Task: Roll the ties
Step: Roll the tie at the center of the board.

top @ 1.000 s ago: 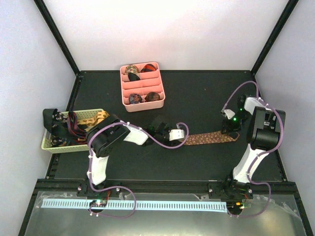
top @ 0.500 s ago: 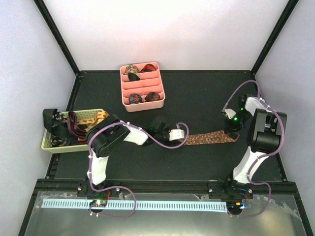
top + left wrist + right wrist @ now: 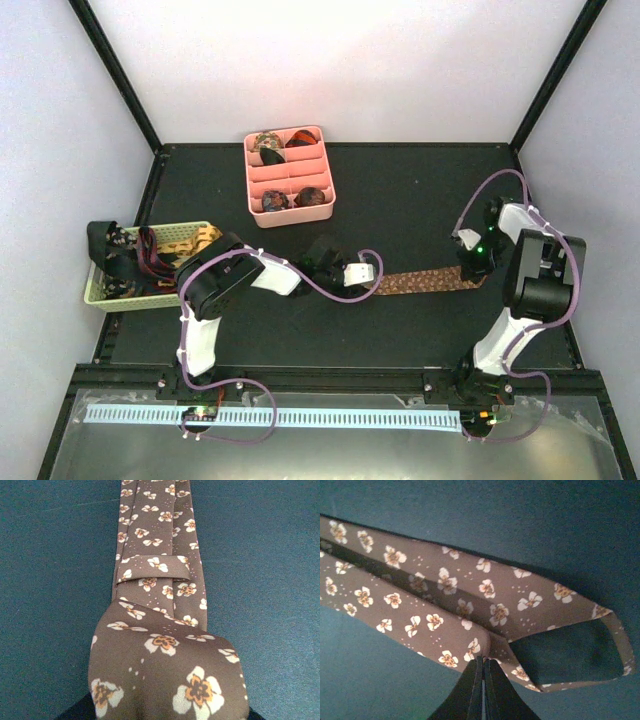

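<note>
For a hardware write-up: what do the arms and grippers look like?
Both the left arm and right arm have white links with bulky black joint housings. A thin purple cable loops loosely along each. A small green light glows near the right arm's wrist. The right gripper has slim black fingers tapering to narrow tips; the left gripper has a white body.
</note>
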You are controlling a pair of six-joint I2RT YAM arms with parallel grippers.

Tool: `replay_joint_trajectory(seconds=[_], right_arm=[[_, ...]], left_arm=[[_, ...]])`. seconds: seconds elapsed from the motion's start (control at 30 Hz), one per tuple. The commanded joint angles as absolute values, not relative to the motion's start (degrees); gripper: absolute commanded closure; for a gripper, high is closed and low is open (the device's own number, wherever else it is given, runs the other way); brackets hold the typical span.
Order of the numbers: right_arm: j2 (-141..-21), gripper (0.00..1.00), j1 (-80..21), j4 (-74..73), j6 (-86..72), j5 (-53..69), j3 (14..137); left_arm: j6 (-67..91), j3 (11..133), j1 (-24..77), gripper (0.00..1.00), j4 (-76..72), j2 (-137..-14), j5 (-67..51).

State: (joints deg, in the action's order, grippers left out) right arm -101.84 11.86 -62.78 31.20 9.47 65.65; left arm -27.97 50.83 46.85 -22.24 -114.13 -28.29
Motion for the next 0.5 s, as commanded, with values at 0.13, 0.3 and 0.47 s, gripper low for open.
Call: replay_joint_trajectory(seconds=[0.13, 0.3, 0.47], right_arm=[[-101.2, 0.61, 11.7, -59.8, 31.3, 7.2, 68.4], [-91.8, 0.39, 11.7, -54.9, 30.4, 13.6, 71.3], [-82.7, 0.0, 11.7, -42.9, 20.8, 23.9, 69.5]], left_arm=[[-28.4, 47.6, 46.9, 0.75, -13.1, -117.2, -25.3], [-28.2, 47.4, 46.9, 0.75, -13.5, -117.4, -25.2], [-27.8, 47.3, 46.9, 0.75, -13.6, -117.4, -25.2]])
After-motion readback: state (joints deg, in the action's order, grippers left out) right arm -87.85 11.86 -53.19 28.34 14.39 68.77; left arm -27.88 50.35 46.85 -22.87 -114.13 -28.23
